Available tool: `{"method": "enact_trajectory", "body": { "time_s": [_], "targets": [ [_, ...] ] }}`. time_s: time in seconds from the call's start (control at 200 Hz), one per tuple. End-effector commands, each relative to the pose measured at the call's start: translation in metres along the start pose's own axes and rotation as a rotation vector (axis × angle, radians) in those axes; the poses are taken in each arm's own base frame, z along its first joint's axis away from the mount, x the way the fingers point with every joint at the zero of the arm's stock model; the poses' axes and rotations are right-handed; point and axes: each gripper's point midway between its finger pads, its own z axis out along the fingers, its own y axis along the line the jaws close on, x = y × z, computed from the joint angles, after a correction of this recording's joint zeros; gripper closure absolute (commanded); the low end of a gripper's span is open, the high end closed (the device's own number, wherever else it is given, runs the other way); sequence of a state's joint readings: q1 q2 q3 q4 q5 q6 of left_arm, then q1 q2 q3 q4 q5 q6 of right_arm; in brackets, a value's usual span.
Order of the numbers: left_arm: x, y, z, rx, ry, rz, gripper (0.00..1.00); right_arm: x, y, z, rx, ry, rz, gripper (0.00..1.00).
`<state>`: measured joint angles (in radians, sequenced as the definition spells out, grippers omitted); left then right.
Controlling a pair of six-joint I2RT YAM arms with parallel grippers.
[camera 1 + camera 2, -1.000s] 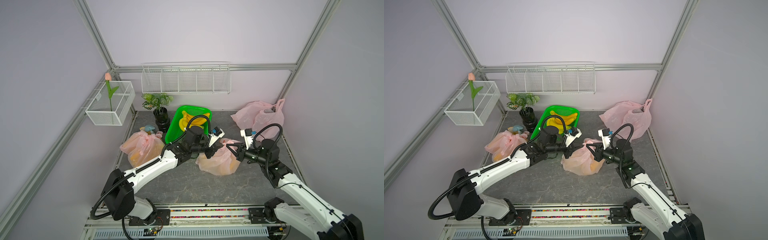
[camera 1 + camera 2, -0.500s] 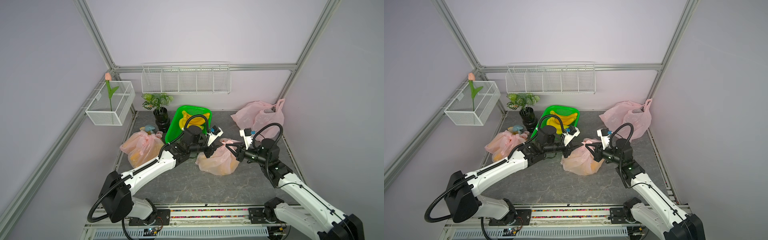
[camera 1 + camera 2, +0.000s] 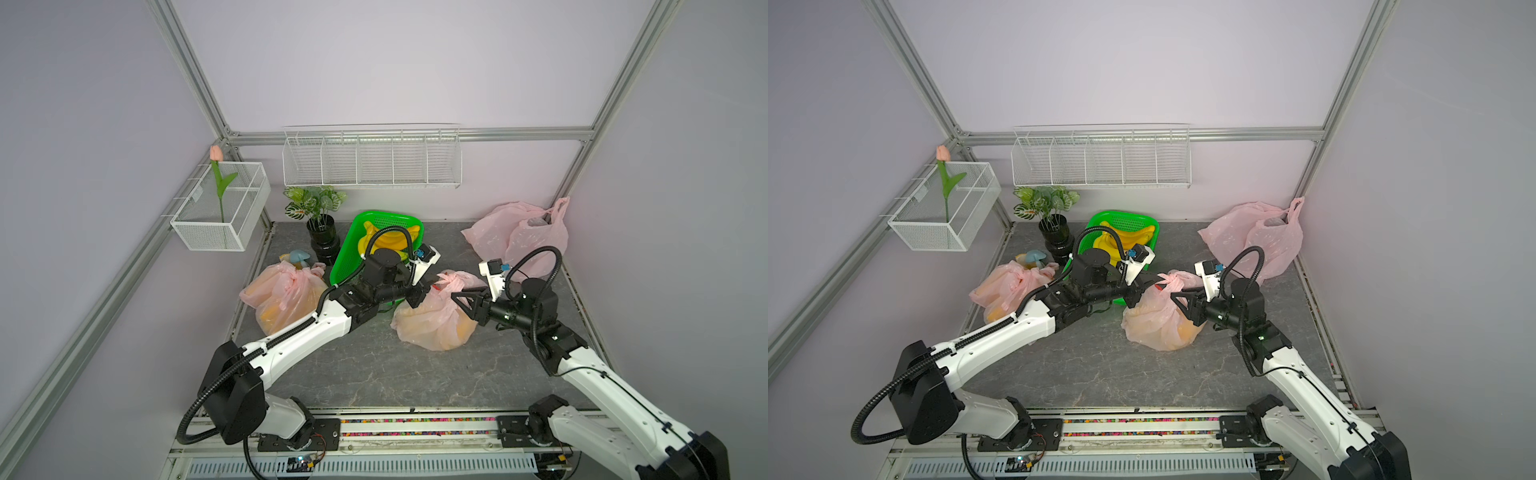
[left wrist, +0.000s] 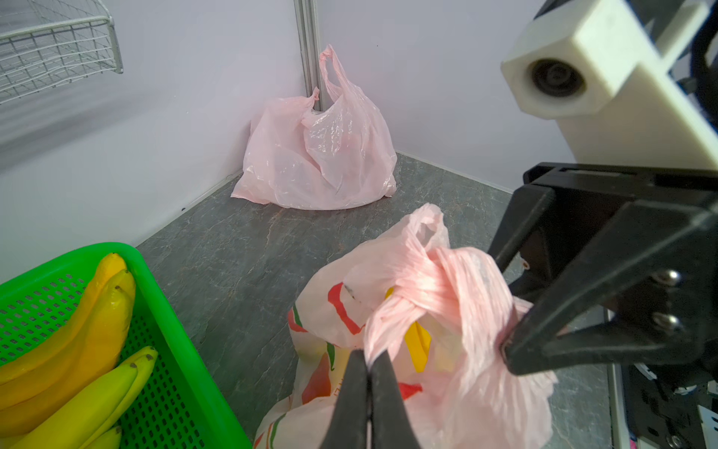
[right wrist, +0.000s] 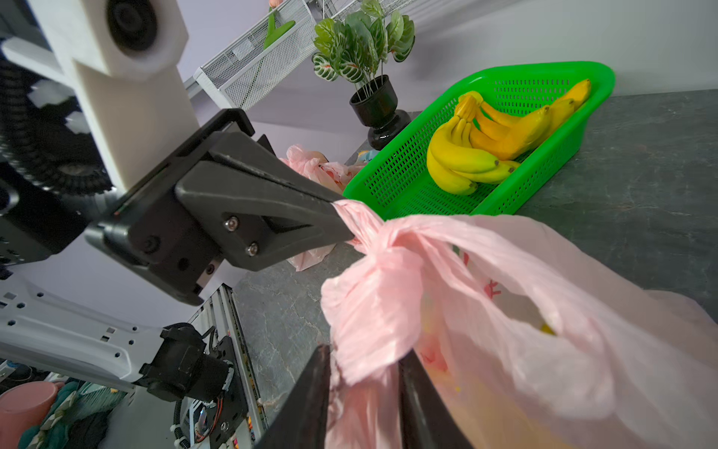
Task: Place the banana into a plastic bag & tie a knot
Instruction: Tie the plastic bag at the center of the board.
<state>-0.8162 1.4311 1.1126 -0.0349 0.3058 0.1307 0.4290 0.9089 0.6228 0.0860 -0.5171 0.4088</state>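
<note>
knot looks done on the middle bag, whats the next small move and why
Probably open the left jaws to drop their tail: the knot on the bag looks cinched, the right jaws stand apart around loose plastic, and only the left jaws are shut on it.

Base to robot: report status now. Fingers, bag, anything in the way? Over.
Left fingers shut on one handle. Right fingers open, plastic loose between. Bag knotted, on table. Green basket close beside.
</note>
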Motion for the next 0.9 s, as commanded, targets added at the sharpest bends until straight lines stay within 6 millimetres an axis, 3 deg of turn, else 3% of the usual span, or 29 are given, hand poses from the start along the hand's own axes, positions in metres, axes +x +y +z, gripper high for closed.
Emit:
{"method": "enact_trajectory", "body": {
  "time_s": [0.0,0.185,0.395,0.895],
  "targets": [
    [-0.001,0.005,0.005,-0.018,-0.005,-0.006,1.0,0.01,0.002,-0.007,0.007,0.029,-0.025,0.68],
    [0.0,0.008,0.007,-0.03,-0.001,-0.01,1.0,0.013,0.002,-0.011,0.021,0.04,-0.037,0.73],
    [-0.004,0.013,0.007,-0.054,-0.005,-0.009,1.0,0.014,-0.001,-0.013,0.04,0.047,-0.046,0.9],
    [-0.01,0.054,0.017,-0.258,0.003,-0.056,1.0,0.037,-0.03,-0.032,0.223,0.052,-0.044,0.93]
  ]
}}
